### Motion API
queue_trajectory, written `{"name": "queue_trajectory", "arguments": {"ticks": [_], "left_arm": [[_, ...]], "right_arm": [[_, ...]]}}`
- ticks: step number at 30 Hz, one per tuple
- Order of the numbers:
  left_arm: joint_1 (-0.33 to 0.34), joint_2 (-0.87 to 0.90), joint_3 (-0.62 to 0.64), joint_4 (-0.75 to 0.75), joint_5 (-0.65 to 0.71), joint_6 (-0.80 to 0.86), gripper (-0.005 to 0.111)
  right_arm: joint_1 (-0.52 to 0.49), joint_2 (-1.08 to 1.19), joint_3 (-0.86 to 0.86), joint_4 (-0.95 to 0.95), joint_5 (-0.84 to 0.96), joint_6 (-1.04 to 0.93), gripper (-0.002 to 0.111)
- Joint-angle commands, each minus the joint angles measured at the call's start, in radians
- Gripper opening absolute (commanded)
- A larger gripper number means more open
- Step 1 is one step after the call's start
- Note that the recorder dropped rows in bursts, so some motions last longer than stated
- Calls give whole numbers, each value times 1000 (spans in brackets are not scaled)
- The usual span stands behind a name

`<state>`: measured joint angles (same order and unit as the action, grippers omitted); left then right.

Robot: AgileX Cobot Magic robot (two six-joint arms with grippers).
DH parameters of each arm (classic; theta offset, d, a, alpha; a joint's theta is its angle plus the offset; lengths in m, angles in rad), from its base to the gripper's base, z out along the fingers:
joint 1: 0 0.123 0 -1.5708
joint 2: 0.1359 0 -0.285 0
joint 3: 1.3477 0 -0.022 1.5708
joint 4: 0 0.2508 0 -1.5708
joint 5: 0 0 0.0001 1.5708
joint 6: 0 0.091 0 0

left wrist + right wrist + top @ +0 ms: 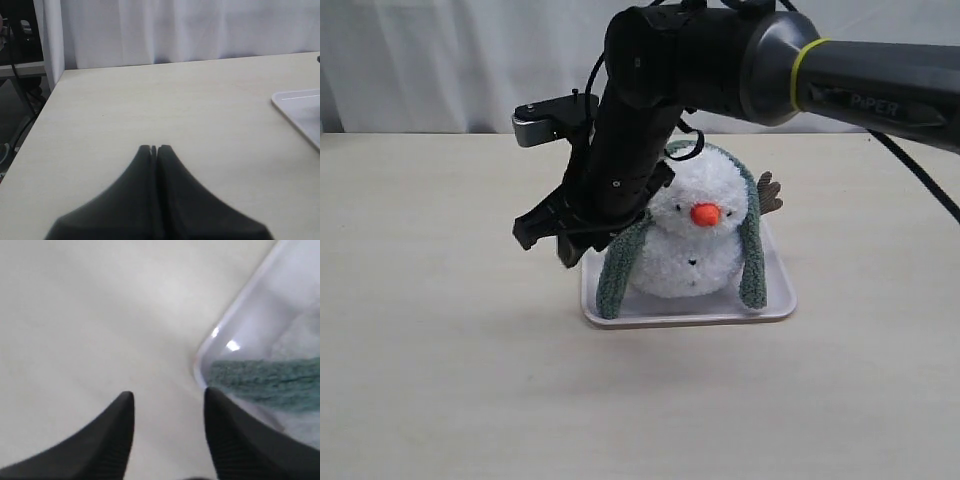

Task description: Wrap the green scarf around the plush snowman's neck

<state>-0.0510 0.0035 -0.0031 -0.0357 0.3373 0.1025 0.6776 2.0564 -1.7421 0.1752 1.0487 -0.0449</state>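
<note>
The plush snowman [692, 250] sits upright in a white tray [782, 300] and faces the exterior camera. The green scarf [620, 268] runs up over the back of its head, and one end hangs down each side of the body into the tray. My right gripper [548, 243] has reached across to the snowman's right side, just outside the tray's corner. In the right wrist view this gripper [167, 397] is open with nothing between its fingers, and a scarf end [265, 382] lies in the tray [240, 305] beside one finger. My left gripper [154, 148] is shut and empty over bare table.
The tray's corner [300, 107] shows at the edge of the left wrist view. A white curtain [440, 60] hangs behind the beige table [440, 380]. The right arm [720, 60] spans above the snowman's head. A brown twig arm [769, 194] sticks out beside the scarf.
</note>
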Motion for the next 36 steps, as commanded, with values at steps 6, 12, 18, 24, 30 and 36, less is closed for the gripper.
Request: {"name": "queue_trajectory", "arguments": {"ticks": [6,12,18,24,30,36], "left_arm": [[-7,-4,3,-3,-13,1,0],[-7,-4,3,-3,-13,1,0],[-7,-4,3,-3,-13,1,0],[-7,-4,3,-3,-15,1,0],[-7,-4,3,-3,-15,1,0],[-7,-4,3,-3,-15,1,0]], "right_arm": [[-1,-9,154,-34,5,156,66],[11,-9,249,-47,-136,224,64],[104,-9,288,-268,-340,407,62],[176,-9,337,-642,-399,784,62],[160,-9,397,-739,-443,1013,62],[146,-9,441,-828,-616,1202,62]]}}
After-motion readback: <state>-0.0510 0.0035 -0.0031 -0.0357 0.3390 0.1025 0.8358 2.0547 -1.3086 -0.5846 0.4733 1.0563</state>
